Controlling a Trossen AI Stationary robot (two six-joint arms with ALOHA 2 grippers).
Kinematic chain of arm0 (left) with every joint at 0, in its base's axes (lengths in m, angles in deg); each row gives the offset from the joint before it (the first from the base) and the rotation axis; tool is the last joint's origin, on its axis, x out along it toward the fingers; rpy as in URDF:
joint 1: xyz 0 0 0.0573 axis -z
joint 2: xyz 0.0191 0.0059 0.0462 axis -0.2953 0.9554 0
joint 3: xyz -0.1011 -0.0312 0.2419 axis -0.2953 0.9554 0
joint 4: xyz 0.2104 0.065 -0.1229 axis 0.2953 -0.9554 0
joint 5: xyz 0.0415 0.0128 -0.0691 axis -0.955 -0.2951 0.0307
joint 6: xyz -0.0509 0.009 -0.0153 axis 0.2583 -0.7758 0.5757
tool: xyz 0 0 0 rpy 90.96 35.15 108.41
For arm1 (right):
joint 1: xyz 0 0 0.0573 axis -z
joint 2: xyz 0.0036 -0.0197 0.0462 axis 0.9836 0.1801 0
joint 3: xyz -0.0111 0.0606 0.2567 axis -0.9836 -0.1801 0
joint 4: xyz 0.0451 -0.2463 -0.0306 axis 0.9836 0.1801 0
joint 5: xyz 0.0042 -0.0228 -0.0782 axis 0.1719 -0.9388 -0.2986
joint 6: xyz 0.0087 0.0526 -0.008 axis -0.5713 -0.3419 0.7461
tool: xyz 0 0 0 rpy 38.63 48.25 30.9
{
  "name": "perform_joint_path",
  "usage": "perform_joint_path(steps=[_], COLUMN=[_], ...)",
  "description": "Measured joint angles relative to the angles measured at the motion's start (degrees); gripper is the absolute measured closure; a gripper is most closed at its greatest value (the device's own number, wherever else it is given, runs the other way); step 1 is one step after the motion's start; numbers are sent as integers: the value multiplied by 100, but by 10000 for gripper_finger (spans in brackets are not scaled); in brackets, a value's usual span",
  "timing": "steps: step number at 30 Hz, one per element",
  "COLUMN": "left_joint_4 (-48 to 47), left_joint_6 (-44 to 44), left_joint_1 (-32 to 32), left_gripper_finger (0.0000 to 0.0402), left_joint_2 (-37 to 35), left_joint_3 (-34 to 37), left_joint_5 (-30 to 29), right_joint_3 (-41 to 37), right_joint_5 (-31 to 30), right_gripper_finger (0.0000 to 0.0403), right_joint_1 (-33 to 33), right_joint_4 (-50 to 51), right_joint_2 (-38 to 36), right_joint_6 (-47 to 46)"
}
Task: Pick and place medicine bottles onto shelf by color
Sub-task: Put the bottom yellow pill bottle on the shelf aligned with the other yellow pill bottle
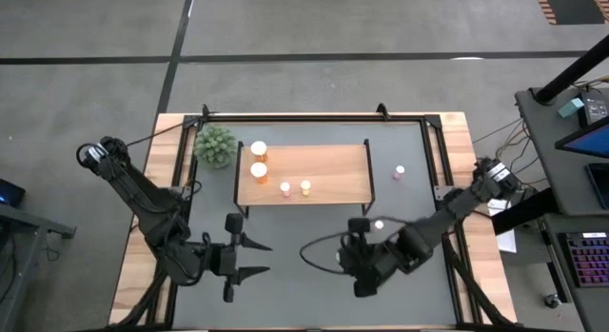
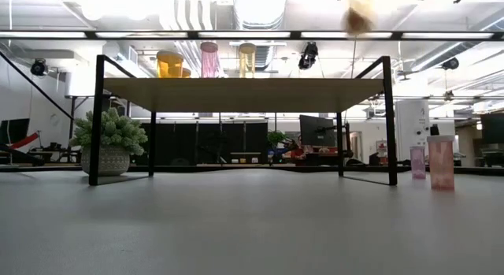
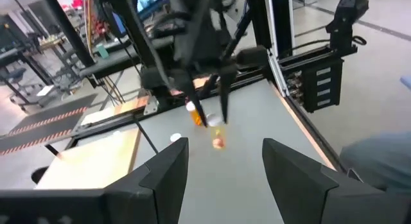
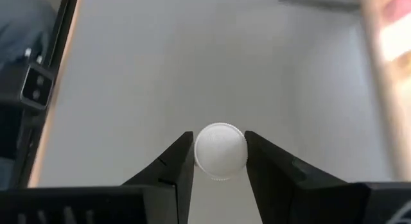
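Right pincer (image 4: 219, 163), lower centre of the high view, closed on a white-capped bottle (image 4: 220, 152) held above the grey bench (image 1: 314, 265). Left pincer (image 1: 262, 258), lower left, open and empty. The shelf (image 1: 333, 175), upper centre, carries two orange bottles (image 1: 258, 169), one pink bottle (image 1: 284, 188) and one yellow bottle (image 1: 305, 187). Another pink bottle (image 1: 400, 170) stands on the bench right of the shelf.
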Motion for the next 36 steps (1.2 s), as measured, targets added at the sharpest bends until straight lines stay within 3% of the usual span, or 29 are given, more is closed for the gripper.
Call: perform_joint_path(steps=[7, 15, 25, 36], left_joint_4=[568, 732, 724, 720], left_joint_6=[-343, -349, -794, -1087], left_joint_1=[-11, -24, -24, -24], left_gripper_finger=[219, 219, 219, 219], left_joint_2=[-603, -1231, -1605, -1647], left_joint_3=[652, 1129, 1219, 1219], left_joint_5=[-13, -165, -166, -166], right_joint_3=[1221, 1903, 1477, 693], right_joint_5=[660, 1269, 3035, 3114], right_gripper_finger=[287, 287, 287, 287], right_joint_1=[1039, 2590, 4379, 4592], right_joint_4=[493, 1011, 239, -533], right_joint_2=[-68, -96, -16, -13], right_joint_6=[1521, 2534, 2934, 2805])
